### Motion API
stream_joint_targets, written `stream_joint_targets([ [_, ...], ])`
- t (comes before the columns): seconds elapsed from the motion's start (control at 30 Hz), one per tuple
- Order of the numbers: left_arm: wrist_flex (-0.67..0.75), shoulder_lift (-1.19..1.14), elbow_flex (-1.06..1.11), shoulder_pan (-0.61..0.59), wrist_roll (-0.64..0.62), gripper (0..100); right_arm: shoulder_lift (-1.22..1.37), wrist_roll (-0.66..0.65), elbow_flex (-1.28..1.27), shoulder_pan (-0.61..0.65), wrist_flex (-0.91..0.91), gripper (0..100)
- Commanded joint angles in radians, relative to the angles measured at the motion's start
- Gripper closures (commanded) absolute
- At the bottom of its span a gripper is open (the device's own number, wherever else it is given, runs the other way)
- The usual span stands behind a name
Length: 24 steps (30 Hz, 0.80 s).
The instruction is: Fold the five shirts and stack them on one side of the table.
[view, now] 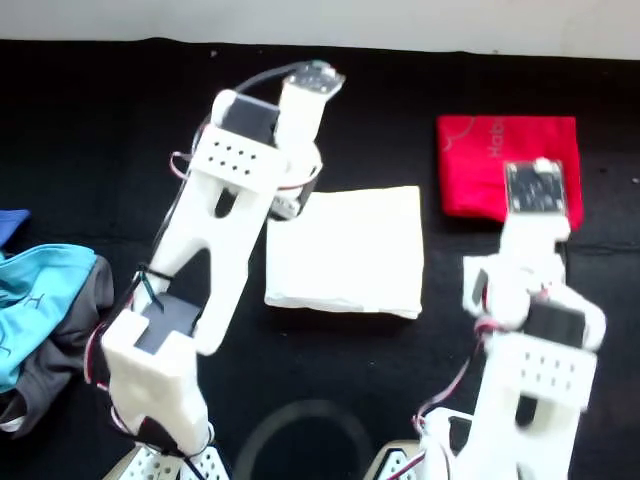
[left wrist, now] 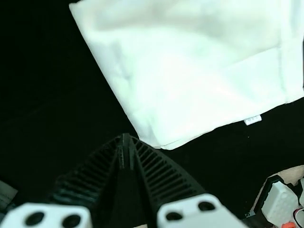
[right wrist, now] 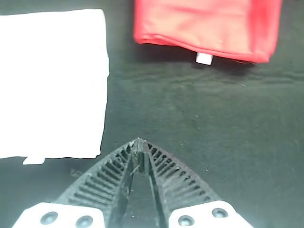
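Mid-table, on the black cloth-covered tabletop [view: 100, 120], a white fabric shirt folded into a flat rectangle [view: 345, 250], edges squared, with a small white label [left wrist: 252, 119] poking out at one edge. Farther back and to the right, only slightly apart from the white one, a red fabric shirt folded into a smaller rectangle [view: 500, 160], also lying flat, with a small white tag [right wrist: 204, 58] at its nearer edge. At the table's left edge, a loose unfolded heap: a turquoise shirt [view: 40, 290] draped over a crumpled grey garment [view: 60, 350], and a scrap of blue cloth [view: 10, 225] behind. Left gripper [left wrist: 126, 140] pressed together, black ribbed fingers meeting at the tips, pinching nothing, just beside the white shirt's edge near a corner; touching the cloth or not, cannot tell. Right gripper [right wrist: 138, 142] likewise pressed together and holding nothing, above bare black cloth between the two folded shirts, near a corner of the white one and apart from the red.
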<state>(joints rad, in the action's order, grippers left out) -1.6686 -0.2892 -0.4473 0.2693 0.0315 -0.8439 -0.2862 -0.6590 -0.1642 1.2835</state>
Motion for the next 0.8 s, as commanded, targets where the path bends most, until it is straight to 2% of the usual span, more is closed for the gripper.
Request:
stream_joint_targets([
  [0.0, 0.107, 0.131, 0.289, 0.005, -0.008, 99, 0.179, 0.003, 0.171, 0.099, 0.03, 99.2],
  [0.07, 0.192, 0.191, 0.443, 0.012, -0.008, 99, 0.272, 0.009, 0.232, 0.15, 0.028, 99.2],
  [0.2, 0.402, 0.308, 0.685, 0.016, -0.009, 99, 0.487, 0.141, 0.395, 0.203, 0.028, 99.2],
  [0.37, 0.592, 0.372, 0.852, 0.016, -0.012, 99, 0.753, 0.21, 0.564, 0.278, 0.038, 99.2],
  [0.47, 0.615, 0.38, 0.865, 0.016, -0.014, 99, 0.869, 0.209, 0.639, 0.32, 0.038, 99.2],
  [0.63, 0.611, 0.384, 0.869, 0.019, -0.109, 99, 1.044, 0.209, 0.785, 0.334, 0.027, 99.2],
  [0.77, 0.551, 0.386, 0.869, 0.062, -0.117, 99, 1.202, 0.209, 0.917, 0.315, 0.031, 99.2],
])
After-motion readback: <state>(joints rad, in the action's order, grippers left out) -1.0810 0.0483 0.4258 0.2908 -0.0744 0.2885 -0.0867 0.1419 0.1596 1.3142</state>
